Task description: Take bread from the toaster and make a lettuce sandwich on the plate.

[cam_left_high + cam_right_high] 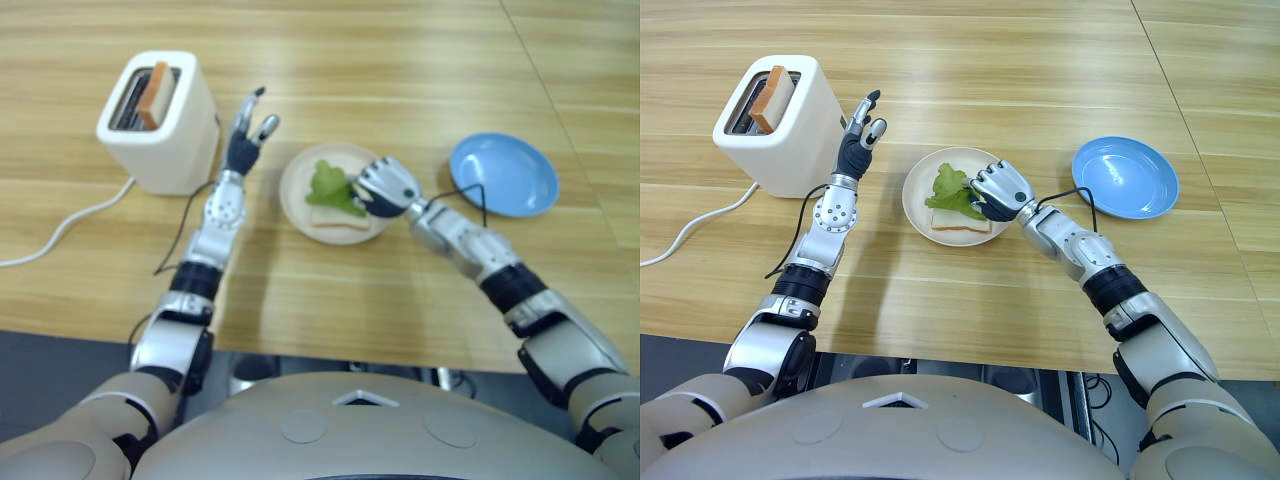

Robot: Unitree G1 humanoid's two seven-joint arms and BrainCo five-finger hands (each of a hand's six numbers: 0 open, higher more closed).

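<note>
A white toaster [780, 125] stands at the left with one slice of bread [771, 97] sticking out of a slot. On the cream plate [920, 205] lies a slice of bread [960, 222] with a green lettuce leaf [952, 188] on top. My right hand [1002, 190] rests at the plate's right side, fingers curled on the edge of the lettuce. My left hand [859, 135] is raised between the toaster and the plate, fingers spread and empty.
An empty blue plate [1126, 176] sits at the right, beyond my right forearm. The toaster's white cord [695, 225] runs off to the left across the wooden table [990, 60]. A thin black cable [1087, 205] loops over my right wrist.
</note>
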